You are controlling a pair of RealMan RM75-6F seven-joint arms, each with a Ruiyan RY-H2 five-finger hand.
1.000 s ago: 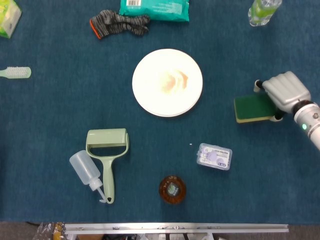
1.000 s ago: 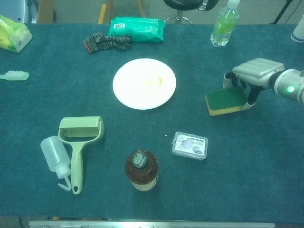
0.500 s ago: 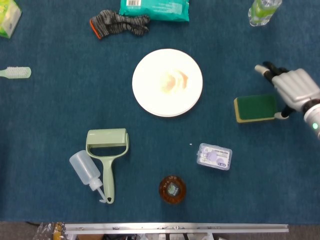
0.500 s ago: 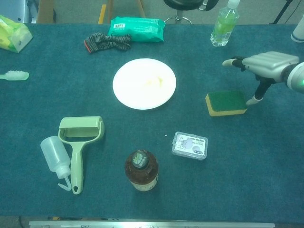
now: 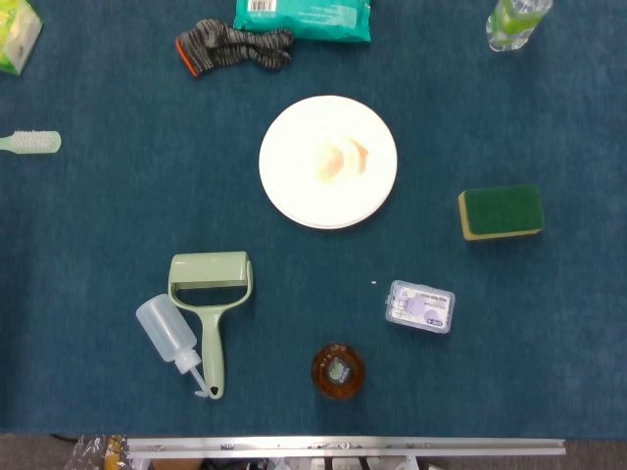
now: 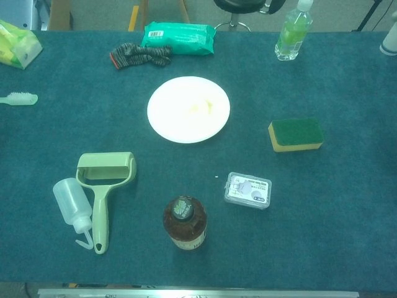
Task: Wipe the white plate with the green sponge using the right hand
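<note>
The white plate lies flat near the middle of the blue table, with a faint smear at its centre. The green sponge, green on top with a yellow underside, lies flat on the cloth to the plate's right, apart from it. Nothing touches the sponge. Neither hand shows in the head view or the chest view.
Gloves and a teal wipes packet lie behind the plate. A green bottle stands far right. A lint roller, squeeze bottle, brown jar and small clear box sit in front; a toothbrush lies far left.
The right hand, which rested on the sponge a second ago, lifted off with fingers spread and then withdrew to the right out of both views. The sponge stayed in place.
</note>
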